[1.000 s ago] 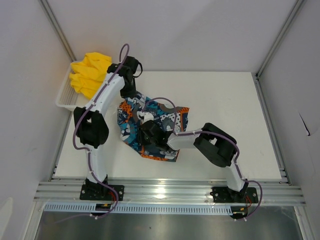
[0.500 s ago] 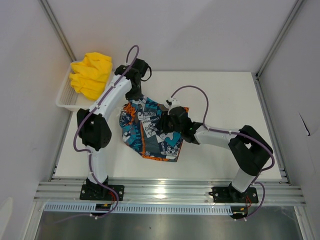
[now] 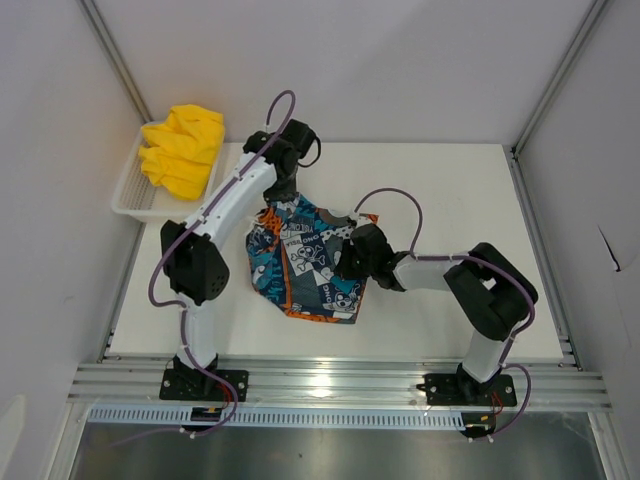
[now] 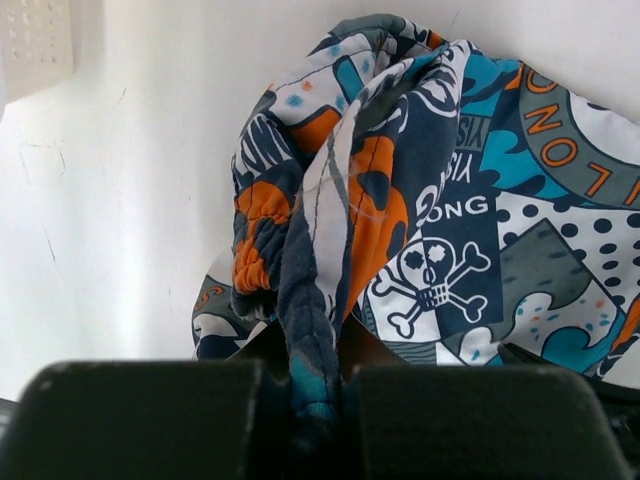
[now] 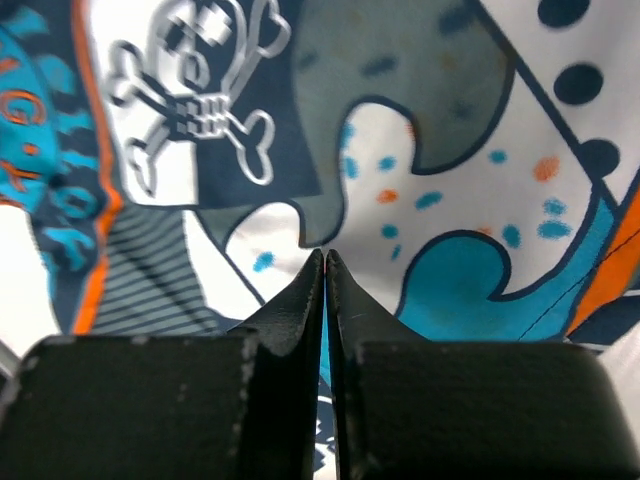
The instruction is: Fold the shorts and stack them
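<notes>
Since a second ago both arms have swung toward the right; the right arm, then folded over the near-left part of the cloth, now has its elbow out to the right, and the left arm has carried the far edge along with it; the printed shorts [image 3: 305, 265] have shifted right as well.

They lie crumpled near the middle of the bench [image 3: 450, 190], a busy print of blue, orange, black and white with a skull and crossbones and dotted patches; their far edge is gathered into a thick twisted fold. The yellow shorts [image 3: 182, 148] are heaped in the white mesh basket [image 3: 130, 195] at the far left, well apart from the printed pair.

From my left wrist view, the left hand [image 4: 305, 375] is clamped on that gathered fold, with cloth bunched between its jaws; the arm reaches far and right from its base. The right hand [image 5: 325, 255] sits low over the right side of the print, its jaws pressed together tip to tip; whether any cloth is nipped between them I cannot tell.

The bench is plain white; a ribbed metal rail [image 3: 340, 382] runs along its near edge, and pale grey wall panels [image 3: 400, 60] close it in.
</notes>
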### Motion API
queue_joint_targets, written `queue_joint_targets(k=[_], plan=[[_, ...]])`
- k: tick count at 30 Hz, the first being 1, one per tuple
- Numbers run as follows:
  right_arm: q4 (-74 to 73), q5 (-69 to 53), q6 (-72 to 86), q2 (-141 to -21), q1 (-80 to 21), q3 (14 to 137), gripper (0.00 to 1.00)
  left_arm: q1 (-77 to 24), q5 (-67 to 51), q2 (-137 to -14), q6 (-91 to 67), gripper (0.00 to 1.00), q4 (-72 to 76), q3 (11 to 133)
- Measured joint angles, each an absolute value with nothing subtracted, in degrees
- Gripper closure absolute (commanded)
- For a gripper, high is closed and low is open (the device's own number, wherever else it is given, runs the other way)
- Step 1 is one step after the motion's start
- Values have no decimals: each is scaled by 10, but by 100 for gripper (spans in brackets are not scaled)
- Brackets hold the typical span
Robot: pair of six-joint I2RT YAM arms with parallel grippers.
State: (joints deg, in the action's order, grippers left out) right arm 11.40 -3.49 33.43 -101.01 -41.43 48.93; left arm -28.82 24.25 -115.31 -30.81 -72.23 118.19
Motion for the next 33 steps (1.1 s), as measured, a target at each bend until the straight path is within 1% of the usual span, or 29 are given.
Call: queue_joint_targets(k=[8, 20, 21, 22, 23, 25, 26, 27, 33], plan=[[132, -46, 341, -1032, -415, 491, 98, -319, 264, -1156, -347, 100, -736, 1182], [148, -50, 350, -1038, -418, 491, 98, -369, 264, -1181, -432, 100, -741, 1188], [148, -50, 350, -1038, -419, 491, 97, -371, 264, -1183, -437, 100, -743, 1191], [148, -49, 352, -1038, -419, 491, 92, -373, 264, -1185, -443, 100, -744, 1195], [148, -48, 354, -1037, -420, 490, 86, -374, 264, -1187, -450, 100, -745, 1200], [146, -43, 358, -1027, -420, 484, 68, -376, 264, -1192, -460, 100, -748, 1209], [142, -38, 361, -1019, -419, 479, 65, -378, 264, -1195, -467, 100, -750, 1214], [136, -34, 361, -1008, -418, 473, 63, -379, 265, -1198, -473, 100, -752, 1217], [97, -3, 360, -918, -404, 453, 59, -390, 264, -1210, -503, 100, -764, 1224]])
